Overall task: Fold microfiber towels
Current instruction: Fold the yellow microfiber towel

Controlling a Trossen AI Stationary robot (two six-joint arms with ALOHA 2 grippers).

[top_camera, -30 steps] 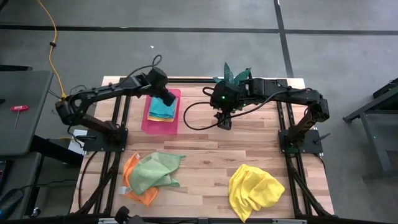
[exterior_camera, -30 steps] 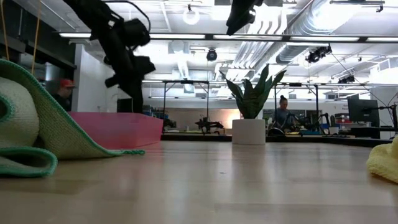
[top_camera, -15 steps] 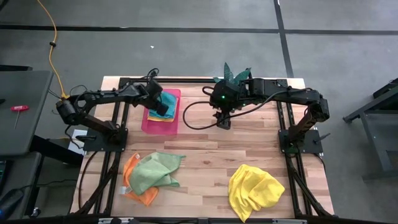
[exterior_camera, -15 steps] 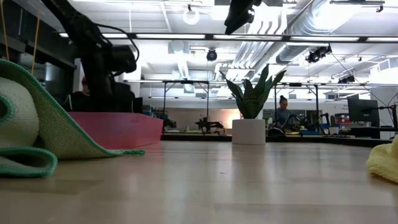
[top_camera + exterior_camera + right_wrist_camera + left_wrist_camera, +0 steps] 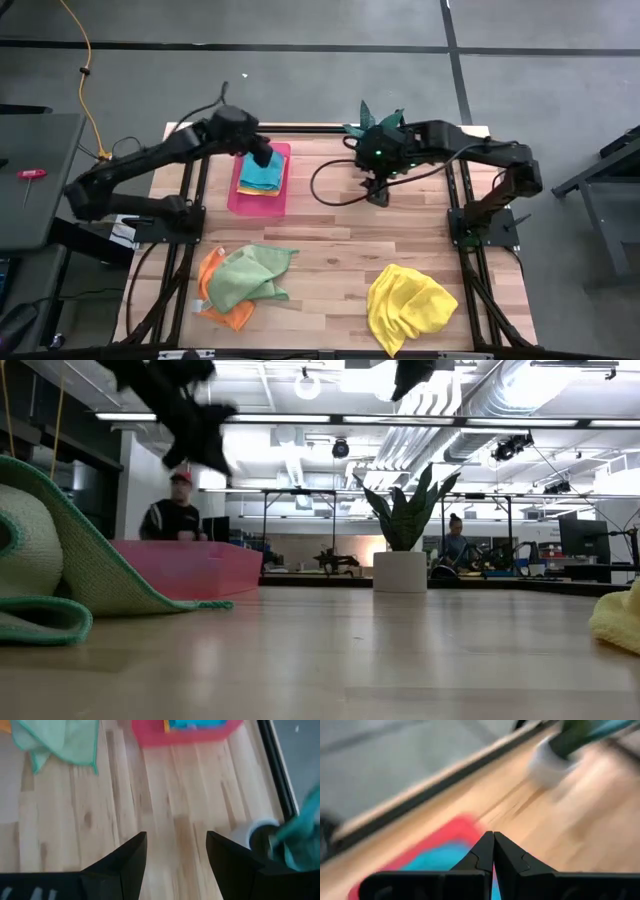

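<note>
A teal towel [image 5: 262,174] lies folded on a yellow towel [image 5: 260,189] in the pink tray [image 5: 237,200] at the table's far left. My left gripper [image 5: 265,158] hangs shut and empty above that tray; it also shows in the left wrist view [image 5: 493,835] and the low view [image 5: 195,432]. My right gripper [image 5: 378,192] is open and empty above the table's far middle; it shows in the right wrist view [image 5: 176,840]. A crumpled light green towel [image 5: 250,275] lies on an orange towel [image 5: 213,298] at the near left. A crumpled yellow towel [image 5: 410,305] lies at the near right.
A potted plant [image 5: 375,122] in a white pot [image 5: 400,571] stands at the table's far edge, close to my right gripper. A person [image 5: 178,512] shows in the room behind the tray. Bare wood [image 5: 340,250] lies between the towels.
My left gripper has dipped down to the pink tray and then risen above it again. My right gripper has gone a little toward the table's right edge. The towels have stayed where they were.
</note>
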